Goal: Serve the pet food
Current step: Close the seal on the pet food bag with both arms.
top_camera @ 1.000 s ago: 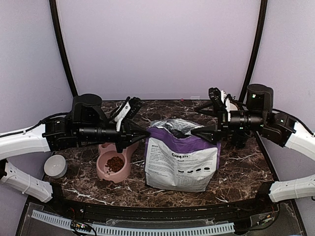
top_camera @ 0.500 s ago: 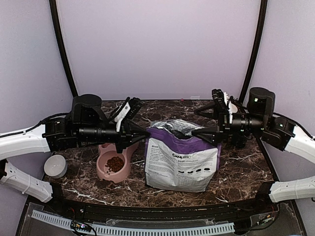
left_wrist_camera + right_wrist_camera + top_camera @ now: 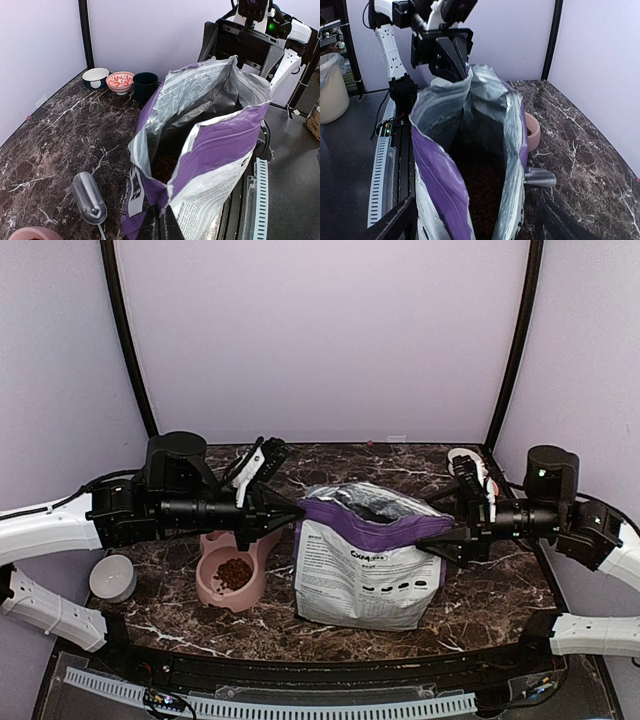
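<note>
While the left gripper pinches the purple-and-white foil bag's rim mid-frame, the right gripper gapes wide beside it.

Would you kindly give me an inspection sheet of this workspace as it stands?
Surface: dark marbled tabletop; no spill seen.
Job's things: reddish-brown kibble pellets in pink plastic double bowl; more inside upright, open purple-and-white foil bag.
Clutter: clear plastic scoop lying by bag; small white bowl; navy bowl, red patterned bowl, dark green cup together.
Tools: left tool shut on bag rim; right tool open, straddling opposite rim.
Cables: black cable along left arm.
Surroundings: lilac walls, black frame posts.
</note>
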Action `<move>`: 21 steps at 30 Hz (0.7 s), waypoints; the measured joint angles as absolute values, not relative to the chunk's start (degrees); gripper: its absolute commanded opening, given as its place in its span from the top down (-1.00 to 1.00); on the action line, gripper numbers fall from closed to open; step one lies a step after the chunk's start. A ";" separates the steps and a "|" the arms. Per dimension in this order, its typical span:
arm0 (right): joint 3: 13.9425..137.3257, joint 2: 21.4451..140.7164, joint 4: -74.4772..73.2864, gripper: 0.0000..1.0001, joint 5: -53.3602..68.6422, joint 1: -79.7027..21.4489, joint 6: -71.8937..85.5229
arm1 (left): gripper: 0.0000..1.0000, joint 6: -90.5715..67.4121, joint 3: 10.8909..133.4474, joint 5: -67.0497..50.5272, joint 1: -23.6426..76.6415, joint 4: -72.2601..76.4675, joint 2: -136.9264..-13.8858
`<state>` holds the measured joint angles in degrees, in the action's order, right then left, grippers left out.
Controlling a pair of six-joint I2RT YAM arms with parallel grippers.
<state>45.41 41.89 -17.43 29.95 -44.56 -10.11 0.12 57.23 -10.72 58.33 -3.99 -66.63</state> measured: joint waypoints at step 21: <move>41.98 41.56 -17.15 1.00 27.33 -44.56 -7.92 | 1.00 -0.64 57.23 -10.48 58.33 -4.01 -66.61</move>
<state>41.98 41.56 -17.15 27.33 -44.56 -7.92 -0.64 57.23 -10.48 58.33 -4.01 -66.61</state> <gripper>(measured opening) 0.008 0.007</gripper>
